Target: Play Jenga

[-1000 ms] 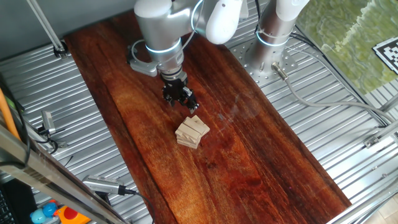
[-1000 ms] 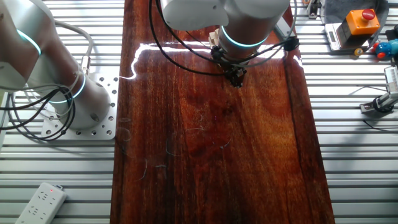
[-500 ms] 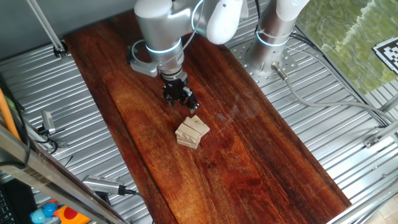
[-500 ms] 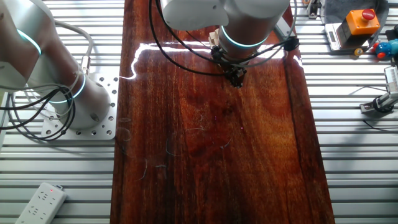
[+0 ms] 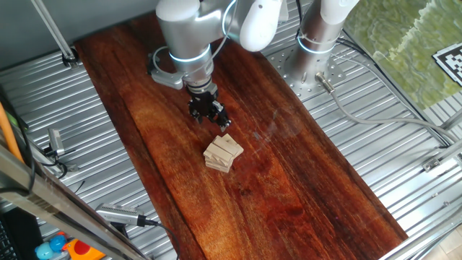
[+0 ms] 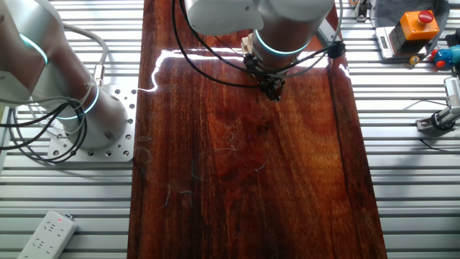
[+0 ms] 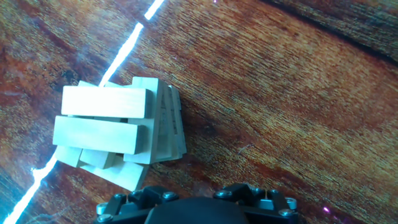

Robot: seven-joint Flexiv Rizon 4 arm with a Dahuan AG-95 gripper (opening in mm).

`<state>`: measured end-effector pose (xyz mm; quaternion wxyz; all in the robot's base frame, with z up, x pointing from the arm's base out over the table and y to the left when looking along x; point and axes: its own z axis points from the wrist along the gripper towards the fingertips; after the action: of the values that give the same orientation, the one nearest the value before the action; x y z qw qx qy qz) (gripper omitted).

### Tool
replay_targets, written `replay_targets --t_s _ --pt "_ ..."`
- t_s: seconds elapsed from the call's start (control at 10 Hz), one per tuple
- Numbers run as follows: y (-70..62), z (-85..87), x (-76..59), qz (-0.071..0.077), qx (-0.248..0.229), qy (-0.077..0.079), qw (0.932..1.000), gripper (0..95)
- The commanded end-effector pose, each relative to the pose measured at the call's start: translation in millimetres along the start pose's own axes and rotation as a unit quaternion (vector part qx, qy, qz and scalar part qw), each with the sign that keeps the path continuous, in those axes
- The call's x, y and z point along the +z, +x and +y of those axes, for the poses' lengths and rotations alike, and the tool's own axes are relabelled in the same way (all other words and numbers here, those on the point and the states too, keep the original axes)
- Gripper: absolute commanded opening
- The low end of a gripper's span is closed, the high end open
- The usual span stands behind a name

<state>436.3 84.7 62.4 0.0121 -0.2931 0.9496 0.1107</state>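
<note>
One fixed view: the arm is reaching down over the dark wood board (image 5: 303, 180), its black claw (image 5: 210, 114) hanging just above the wood.
Jenga (image 5: 223, 153): sitting on the board near its middle, a small pale stack just beside the claw, on the side toward the camera; the two are not touching.
Claw state: the fingertips are spread wide apart with nothing between them, so they are released.
Hand view: the Jenga (image 7: 115, 132) is showing from above at left of centre, two pale blocks lying side by side on top, crossed blocks fanning out slightly askew beneath them.
Claw housing (image 7: 199, 206): filling the bottom edge as a dark rounded body with screws; the fingertips themselves are not showing here.
Board surface: a bright streak of reflected light (image 7: 135, 36) is running diagonally across the wood past the stack.
The other fixed view: the claw (image 6: 272, 88) is pointing down near the far end of the board (image 6: 237, 187); the stack is mostly hidden behind the arm.
Tabletop (image 6: 417, 194): ribbed metal is flanking the board on both sides.
Surroundings: a second arm's base (image 6: 86, 119) is standing on a plate left of the board, a white power strip (image 6: 44, 235) is lying at the lower left, an orange box with a red button (image 6: 413, 27) is sitting at the upper right.
</note>
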Motion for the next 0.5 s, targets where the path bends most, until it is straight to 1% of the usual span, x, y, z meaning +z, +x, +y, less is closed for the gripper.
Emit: replay_targets --t_s 0.1,0.3,0.4,0.5 --pt "0.0 0.3 -0.4 0.001 -0.008 0.006 1.0 76.0" --pt "-0.9 0.3 -1.2 0.01 -0.013 0.028 0.9995 76.0" --pt "-3.0 -0.1 -2.5 0.009 -0.008 0.028 0.9995 76.0" --pt "-4.4 -0.3 -3.3 0.006 -0.008 0.022 0.9997 76.0"
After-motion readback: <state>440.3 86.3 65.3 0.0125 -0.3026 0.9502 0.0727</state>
